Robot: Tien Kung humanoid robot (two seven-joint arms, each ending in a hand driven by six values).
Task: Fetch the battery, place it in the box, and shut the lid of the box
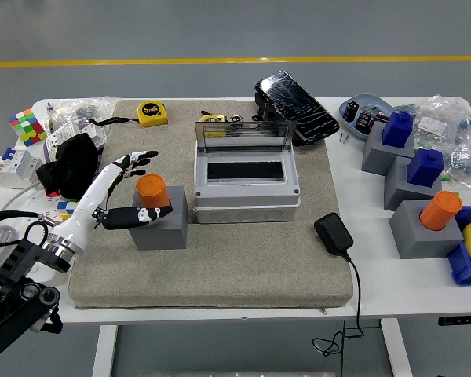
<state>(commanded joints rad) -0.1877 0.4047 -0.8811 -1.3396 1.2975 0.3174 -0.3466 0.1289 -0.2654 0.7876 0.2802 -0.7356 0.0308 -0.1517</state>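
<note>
The battery (151, 191), an orange cylinder, stands upright in a grey block (158, 228) on the left of the beige mat. My left hand (144, 187) reaches in from the lower left and brackets it. The black thumb lies across the battery's front base, and the white fingers (133, 162) are spread behind and to its left, apart from it. The hand is open. The grey box (247, 196) sits at the mat's centre, its clear lid (245, 135) tilted up at the back and the dark inside exposed.
A black adapter (334, 233) and its cable lie right of the box. Grey blocks with blue pieces and another orange cylinder (441, 210) stand at the right. A tape measure (151, 114), black case (296, 107), Rubik's cube (27, 127) and clutter line the back and left.
</note>
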